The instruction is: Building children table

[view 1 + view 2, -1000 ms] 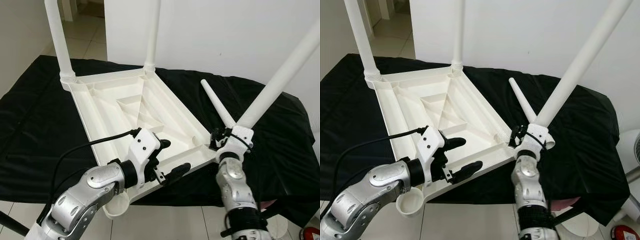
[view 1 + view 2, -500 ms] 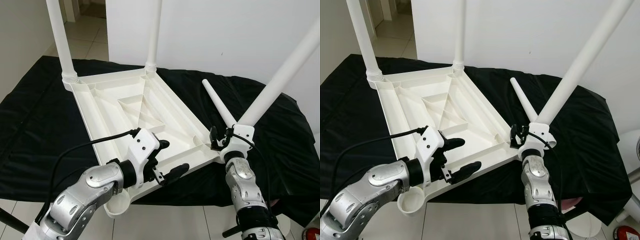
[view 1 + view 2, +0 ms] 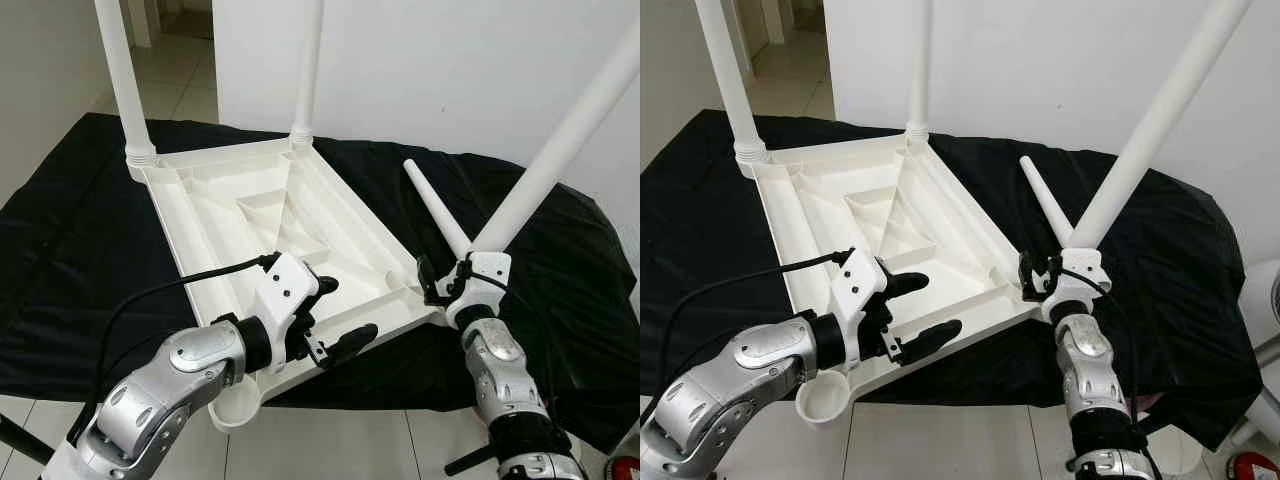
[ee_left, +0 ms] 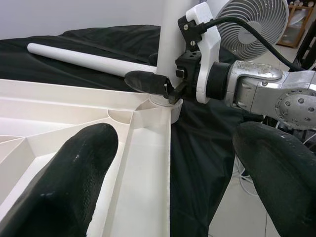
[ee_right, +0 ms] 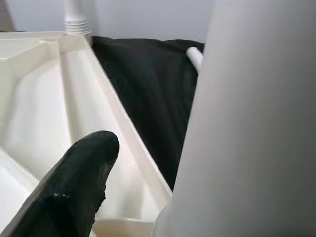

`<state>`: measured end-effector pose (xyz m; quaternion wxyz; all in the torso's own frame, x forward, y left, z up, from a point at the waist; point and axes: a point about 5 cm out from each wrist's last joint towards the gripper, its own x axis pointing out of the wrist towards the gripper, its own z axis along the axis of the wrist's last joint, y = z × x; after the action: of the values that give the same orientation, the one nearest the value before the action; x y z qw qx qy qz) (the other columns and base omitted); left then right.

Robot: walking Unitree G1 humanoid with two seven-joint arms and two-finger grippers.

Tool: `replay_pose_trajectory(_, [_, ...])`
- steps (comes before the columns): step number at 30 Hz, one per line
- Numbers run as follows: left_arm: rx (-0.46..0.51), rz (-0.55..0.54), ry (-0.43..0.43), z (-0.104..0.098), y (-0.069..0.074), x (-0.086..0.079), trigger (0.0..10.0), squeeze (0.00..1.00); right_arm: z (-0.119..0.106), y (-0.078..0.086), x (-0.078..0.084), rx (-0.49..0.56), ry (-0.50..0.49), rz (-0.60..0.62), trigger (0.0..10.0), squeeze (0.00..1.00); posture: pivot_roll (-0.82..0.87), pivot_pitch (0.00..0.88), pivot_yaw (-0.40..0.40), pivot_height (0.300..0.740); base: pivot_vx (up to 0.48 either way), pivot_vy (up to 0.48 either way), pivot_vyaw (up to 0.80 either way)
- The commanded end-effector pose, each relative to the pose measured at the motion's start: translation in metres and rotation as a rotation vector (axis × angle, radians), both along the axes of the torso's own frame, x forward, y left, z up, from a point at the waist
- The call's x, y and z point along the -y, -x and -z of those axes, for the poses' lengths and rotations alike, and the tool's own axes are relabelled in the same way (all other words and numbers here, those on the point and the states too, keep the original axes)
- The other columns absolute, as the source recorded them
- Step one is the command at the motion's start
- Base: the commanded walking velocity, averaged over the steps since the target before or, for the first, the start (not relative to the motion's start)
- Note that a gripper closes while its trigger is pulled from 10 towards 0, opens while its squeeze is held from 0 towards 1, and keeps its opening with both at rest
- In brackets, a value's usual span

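I saw the white table top lying upside down on the black cloth, with two legs standing up at its far end. My right gripper was open beside a third leg that stood, leaning, at the near right corner of the table top. My left gripper was open wide, its fingers on either side of the near edge. A spare leg lay on the cloth to the right.

Upside-down table top on the cloth, two legs at the back, loose leg lying right.
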<state>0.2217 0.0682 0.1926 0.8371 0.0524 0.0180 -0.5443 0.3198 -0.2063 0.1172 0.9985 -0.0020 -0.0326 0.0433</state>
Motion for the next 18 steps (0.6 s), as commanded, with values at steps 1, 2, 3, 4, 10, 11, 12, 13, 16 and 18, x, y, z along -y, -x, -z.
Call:
replay_pose_trajectory(1, [-0.005,0.066,-0.003,-0.002,0.004,0.003,10.0,0.00,0.000,-0.001,0.000,-0.001,0.000,-0.034,10.0,0.00,0.08,0.000,-0.099,0.740,0.000,0.000,0.00])
replay_pose_trajectory(2, [-0.005,0.066,-0.003,-0.002,0.004,0.003,10.0,0.00,0.000,-0.001,0.000,-0.001,0.000,-0.034,10.0,0.00,0.08,0.000,-0.099,0.740,0.000,0.000,0.00])
replay_pose_trajectory(3, [-0.005,0.070,-0.006,-0.002,0.004,0.003,10.0,0.00,0.000,-0.001,0.002,-0.001,0.005,-0.059,10.0,0.00,0.08,0.000,-0.095,0.740,0.000,0.000,0.00])
replay_pose_trajectory(4, [-0.005,0.070,-0.006,-0.002,0.004,0.003,10.0,0.00,0.000,-0.001,0.002,-0.001,0.005,-0.059,10.0,0.00,0.08,0.000,-0.095,0.740,0.000,0.000,0.00])
replay_pose_trajectory(10, [-0.015,0.082,-0.012,-0.002,0.006,0.003,10.0,0.00,-0.003,0.001,0.009,0.010,0.057,-0.187,10.0,0.00,0.08,0.000,-0.082,0.740,0.000,0.000,0.00])
replay_pose_trajectory(11, [-0.017,0.085,-0.013,-0.002,0.006,0.002,10.0,0.00,-0.005,0.001,0.011,0.014,0.074,-0.213,10.0,0.00,0.08,0.000,-0.077,0.740,0.000,0.000,0.00])
replay_pose_trajectory(12, [-0.017,0.085,-0.013,-0.002,0.006,0.002,10.0,0.00,-0.005,0.001,0.011,0.014,0.074,-0.213,10.0,0.00,0.08,0.000,-0.077,0.740,0.000,0.000,0.00])
replay_pose_trajectory(13, [-0.019,0.088,-0.014,-0.002,0.006,0.002,10.0,0.00,-0.006,0.001,0.012,0.018,0.095,-0.241,10.0,0.00,0.07,0.000,-0.073,0.740,0.000,0.000,0.00])
replay_pose_trajectory(16, [-0.020,0.096,-0.019,-0.002,0.006,0.001,10.0,0.00,-0.008,-0.001,0.015,0.014,0.122,-0.289,10.0,0.00,0.07,0.000,-0.063,0.740,0.000,0.000,0.00])
replay_pose_trajectory(18, [-0.020,0.096,-0.019,-0.002,0.006,0.001,10.0,0.00,-0.008,-0.001,0.015,0.014,0.122,-0.289,10.0,0.00,0.07,0.000,-0.063,0.740,0.000,0.000,0.00])
